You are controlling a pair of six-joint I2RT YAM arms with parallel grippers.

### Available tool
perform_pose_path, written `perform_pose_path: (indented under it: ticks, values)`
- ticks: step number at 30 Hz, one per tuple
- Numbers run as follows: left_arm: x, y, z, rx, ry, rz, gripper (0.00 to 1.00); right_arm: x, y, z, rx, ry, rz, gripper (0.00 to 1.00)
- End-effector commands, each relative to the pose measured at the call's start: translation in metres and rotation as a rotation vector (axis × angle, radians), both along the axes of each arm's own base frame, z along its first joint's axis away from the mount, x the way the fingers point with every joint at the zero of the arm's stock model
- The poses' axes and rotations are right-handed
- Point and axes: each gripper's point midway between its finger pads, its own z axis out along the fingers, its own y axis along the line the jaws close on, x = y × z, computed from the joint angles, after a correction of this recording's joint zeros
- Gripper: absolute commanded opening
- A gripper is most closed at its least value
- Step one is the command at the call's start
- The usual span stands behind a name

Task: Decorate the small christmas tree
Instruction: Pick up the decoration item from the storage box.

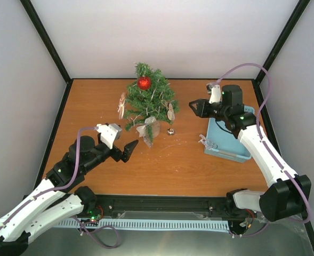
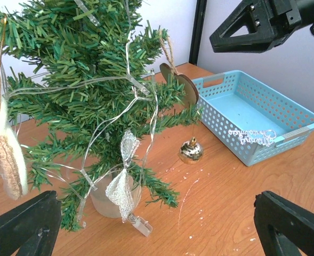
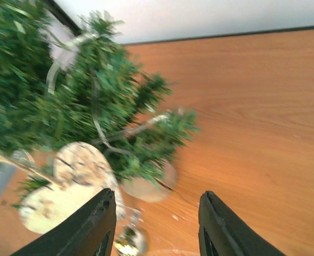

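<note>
— What's closest to us?

— The left gripper [image 1: 126, 150], left of the counter's middle. Its jaws are wide apart with nothing in them, and they face the tree's foot. Just past it a gold bauble [image 2: 191, 151] hangs from a low branch.

— And the tree?

— The tree [image 1: 149, 101] stands upright near the middle of the far edge. It already carries a red ball [image 1: 144, 82], wooden discs [image 2: 186, 88] and a light string [image 2: 109, 80]. I'd reckon it light and tippy — soft needles on bendy branches that give under a push. So steady it low by the pale pot [image 2: 101, 202], and hook things over branch tips.

— The basket?

— The blue basket [image 1: 227, 155] lies along the right edge. Only a silver wire piece [image 2: 251, 137] shows, draped over its near rim. The right gripper [image 1: 194, 108] hovers off the basket's far corner — jaws parted, empty.
</note>
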Motion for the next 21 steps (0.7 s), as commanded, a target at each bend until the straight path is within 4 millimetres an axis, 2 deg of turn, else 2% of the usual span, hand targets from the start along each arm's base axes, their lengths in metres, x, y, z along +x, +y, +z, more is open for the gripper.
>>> perform_pose_path:
  ticks: [1, 3, 6, 9, 12, 15, 18, 21]
  values:
    - [-0.003, -0.001, 0.003, 0.001, -0.024, -0.025, 1.0, -0.026, -0.044, -0.043, -0.337, 0.159, -0.04, 0.45]
    - [-0.005, -0.002, 0.004, -0.004, -0.027, -0.037, 1.0, -0.03, -0.058, -0.057, -0.446, 0.227, -0.057, 0.45]
    - [-0.007, -0.003, 0.003, -0.004, -0.034, -0.053, 1.0, -0.034, -0.068, -0.067, -0.556, 0.289, -0.065, 0.5]
    - [-0.009, -0.002, 0.004, -0.002, -0.049, -0.058, 1.0, -0.043, -0.061, -0.076, -0.665, 0.301, -0.029, 0.59]
    - [-0.011, -0.002, 0.008, -0.016, -0.065, -0.067, 1.0, -0.058, -0.051, -0.093, -0.792, 0.299, 0.076, 0.65]
    - [-0.014, -0.003, 0.013, -0.033, -0.079, -0.08, 1.0, -0.069, -0.052, -0.111, -0.906, 0.311, 0.164, 0.69]
    - [-0.017, -0.003, 0.015, -0.04, -0.086, -0.093, 1.0, -0.074, -0.049, -0.119, -0.963, 0.283, 0.254, 0.76]
    - [-0.019, -0.003, 0.016, -0.048, -0.09, -0.1, 1.0, -0.078, -0.042, -0.132, -1.001, 0.241, 0.351, 0.78]
